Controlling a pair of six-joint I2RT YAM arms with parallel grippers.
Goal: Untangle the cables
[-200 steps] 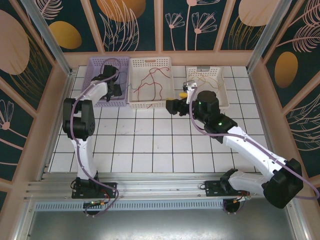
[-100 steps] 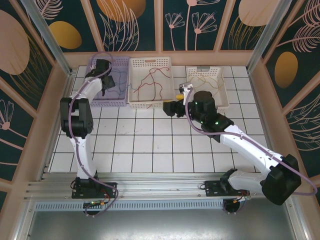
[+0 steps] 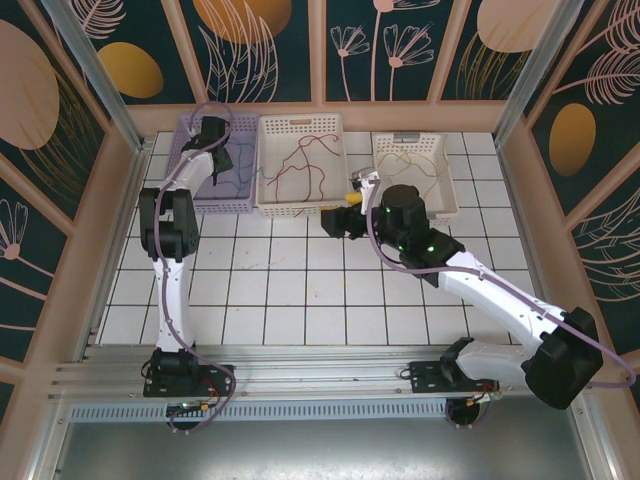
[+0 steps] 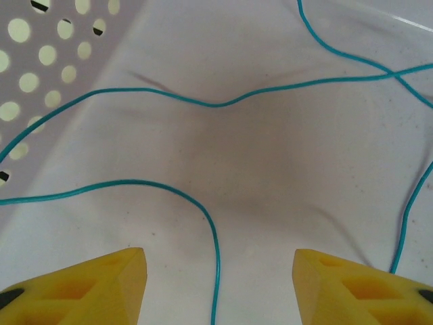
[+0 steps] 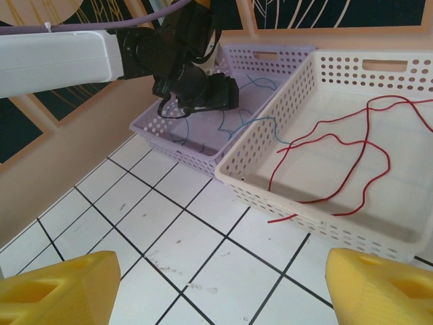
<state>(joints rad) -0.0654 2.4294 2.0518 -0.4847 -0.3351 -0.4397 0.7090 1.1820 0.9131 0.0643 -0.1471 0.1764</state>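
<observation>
Left of the white basket (image 3: 295,211), touching its left wall, stood a lilac basket (image 3: 230,207). The left gripper (image 4: 220,261) hung low inside it with its yellow fingers (image 4: 101,281) apart and nothing pinched between them. A blue cable (image 4: 216,105) lay in loose curves on that basket's floor, one strand running between the fingers, and one end reached the white basket's left wall. Inside the white basket a red cable (image 5: 352,156) sprawled in long loops. Just in front of the white basket's near wall, over the tiled table (image 3: 290,290), the right gripper (image 5: 220,271) was spread wide and empty. Right of the white basket, a cream basket (image 3: 450,185) held a yellow-orange cable (image 3: 410,160).
</observation>
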